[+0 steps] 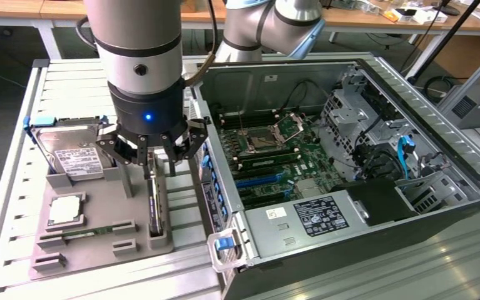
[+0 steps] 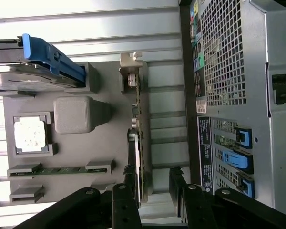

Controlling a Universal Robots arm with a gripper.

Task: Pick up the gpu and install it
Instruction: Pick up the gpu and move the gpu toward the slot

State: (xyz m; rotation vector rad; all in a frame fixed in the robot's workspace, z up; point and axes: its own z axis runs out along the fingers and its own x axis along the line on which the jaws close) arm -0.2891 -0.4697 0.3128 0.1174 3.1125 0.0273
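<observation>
At the near end of the grey tray (image 1: 132,247), the slim green memory stick (image 1: 85,233) is lying in its slot, and a square processor chip (image 1: 65,211) is sitting just beyond it. Along the tray's edge on the exterior view's right, the gpu (image 1: 154,206) is standing on its thin edge in a holder, running from near to far.

The gripper (image 1: 155,159) is hovering directly over the far half of the card. Its jaws are standing partly open and gripping nothing. In the wrist view the fingers (image 2: 129,183) are straddling the card's top edge, with the card sitting closer to one finger than the other.

By my reading, the pick-up step is in hand: approach done, grasp not made. A sound grip is calling for the jaws to be centred on the card, lowered squarely and closed on its flat faces, since a thin upright board is likely to tip or bind in its holder.

To the exterior view's left, the silver hard drive (image 1: 73,156) in its blue frame is leaning in its cradle, its white label too fine to read.

To the exterior view's right, the open computer case (image 1: 440,206) is showing the motherboard (image 1: 282,156). A black power supply label (image 1: 322,217) is carrying print I cannot make out.
</observation>
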